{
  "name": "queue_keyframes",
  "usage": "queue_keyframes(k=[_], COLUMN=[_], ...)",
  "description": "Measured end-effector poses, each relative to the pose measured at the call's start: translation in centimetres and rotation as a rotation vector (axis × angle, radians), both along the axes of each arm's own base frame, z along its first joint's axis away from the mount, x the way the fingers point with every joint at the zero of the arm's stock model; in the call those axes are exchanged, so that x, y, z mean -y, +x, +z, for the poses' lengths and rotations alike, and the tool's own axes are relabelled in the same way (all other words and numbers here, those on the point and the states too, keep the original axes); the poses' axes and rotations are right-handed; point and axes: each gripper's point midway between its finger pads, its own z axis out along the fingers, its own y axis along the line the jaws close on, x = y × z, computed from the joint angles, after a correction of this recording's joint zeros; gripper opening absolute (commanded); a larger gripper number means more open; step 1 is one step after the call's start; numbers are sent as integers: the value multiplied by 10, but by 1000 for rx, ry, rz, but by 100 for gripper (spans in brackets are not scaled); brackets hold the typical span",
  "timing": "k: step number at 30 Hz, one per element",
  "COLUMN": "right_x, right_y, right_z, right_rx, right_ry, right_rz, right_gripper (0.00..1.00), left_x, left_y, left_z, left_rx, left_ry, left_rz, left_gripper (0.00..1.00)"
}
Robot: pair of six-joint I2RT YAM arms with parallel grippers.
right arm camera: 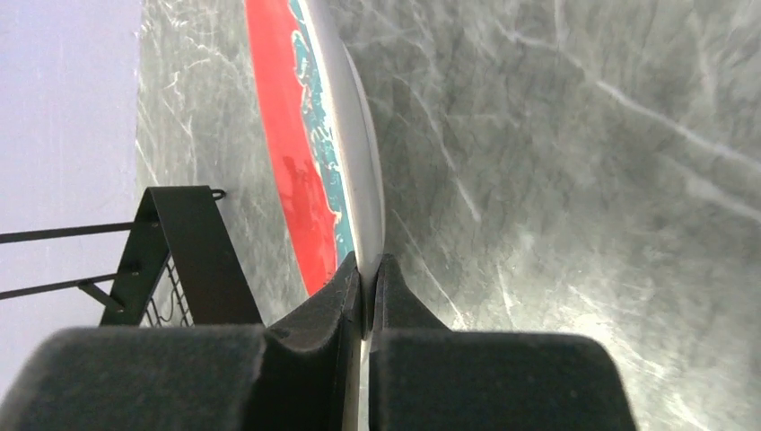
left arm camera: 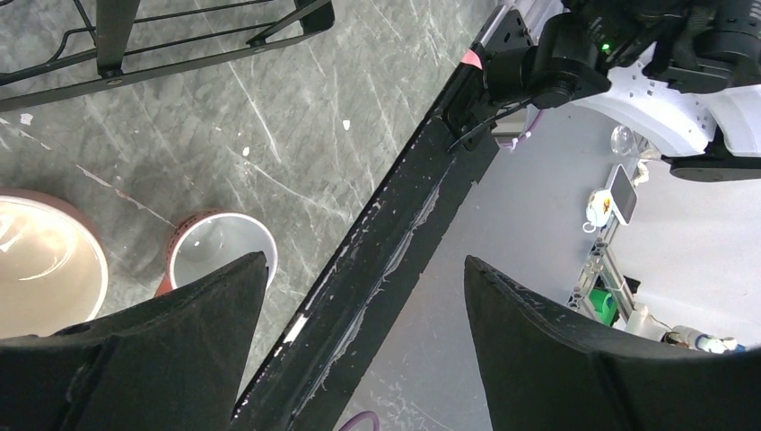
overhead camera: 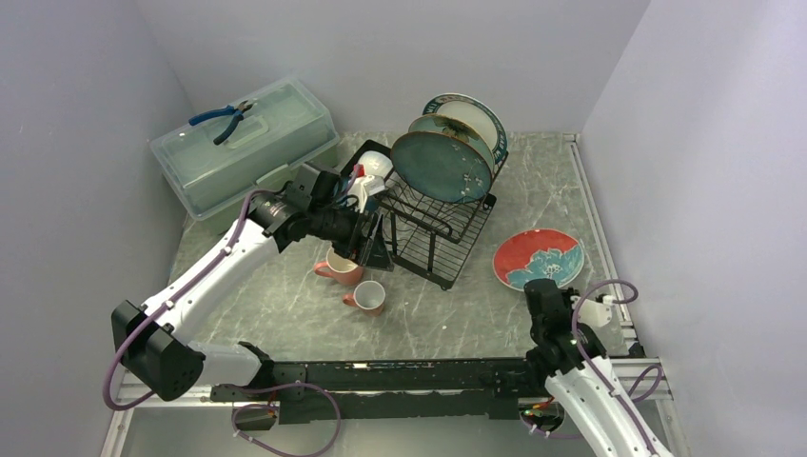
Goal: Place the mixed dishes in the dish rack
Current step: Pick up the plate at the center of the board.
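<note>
While looking down from the top view, can spot the dish rack mid-frame, three plates standing on edge between its dividers, glossy teal plate at the front. Lower right of that: red floral plate lifted off the counter, with the right pincer at its near rim. Probably went for the edge because of zero room to get under a flat plate. Left pincer hanging just left of the rack, near the upper mug and the lower mug, both upright and apart.

Over to the left wrist view: left pincer spread wide, holding nothing. Lower mug in the lower left, mouth up; upper mug cut off by the left edge. Rack base bars across the upper left. Looks parked for a mug grab, just guessing.

Right wrist view: right pincer pressed together on the thin rim of the red floral plate, pinching it edge-on. Rack corner at lower left. Makes sense for carrying it upright into a divider slot. Worth watching for slip though: glossy rim, tiny contact patch.
</note>
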Motion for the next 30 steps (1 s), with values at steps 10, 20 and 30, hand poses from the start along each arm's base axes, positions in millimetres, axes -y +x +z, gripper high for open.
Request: queue_keyframes(k=[10,20,30], right_x=[20,28,32], right_y=[-20,-24,-19], right_z=[57,110,221], right_rx=[-10,34,101], right_ry=[-149,-254,-464], right_rz=[28,71,176], right_gripper=[0,0,0], left_x=[2,3,-8], left_y=[3,8,26], left_z=[9,22,38], left_rx=[24,49,44], left_ry=[-14,-34,-74], left_rz=[2,11,80], left_gripper=[86,86,86])
